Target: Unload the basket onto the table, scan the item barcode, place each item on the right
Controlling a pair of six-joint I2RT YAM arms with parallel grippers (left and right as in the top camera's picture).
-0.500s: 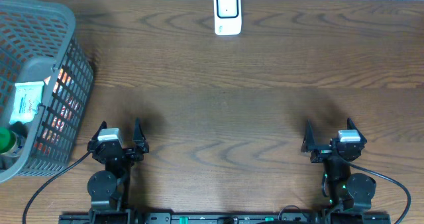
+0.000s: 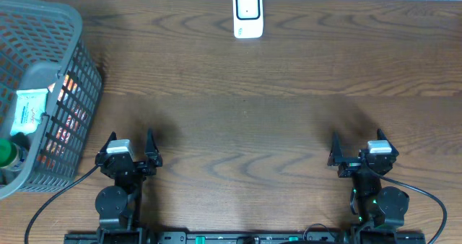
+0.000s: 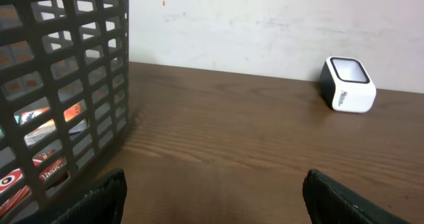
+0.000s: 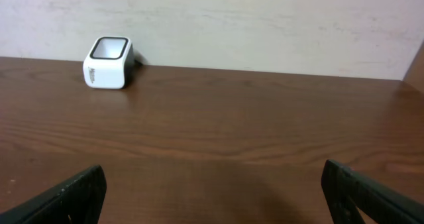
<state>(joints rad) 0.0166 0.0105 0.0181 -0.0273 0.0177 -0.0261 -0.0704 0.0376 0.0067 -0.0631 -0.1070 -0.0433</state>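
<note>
Resting at the near edge: 2 spread grippers

Both arms are seated at the near edge of the wooden table [image 2: 245, 114], well apart. The left gripper [image 2: 131, 138] is seen with its fingers spread wide, and nothing is pinched. The right gripper [image 2: 358, 138] is spread likewise and is empty. Further back on the left, a grey mesh basket [image 2: 81, 85] is placed; 1 white packet [image 2: 27, 112], 1 green-capped bottle [image 2: 6, 151] and red packs [image 3: 46, 128] are contained in it. At the far edge, by the wall, the white barcode scanner [image 2: 247, 14] is set, well apart from basket and grippers.
</note>
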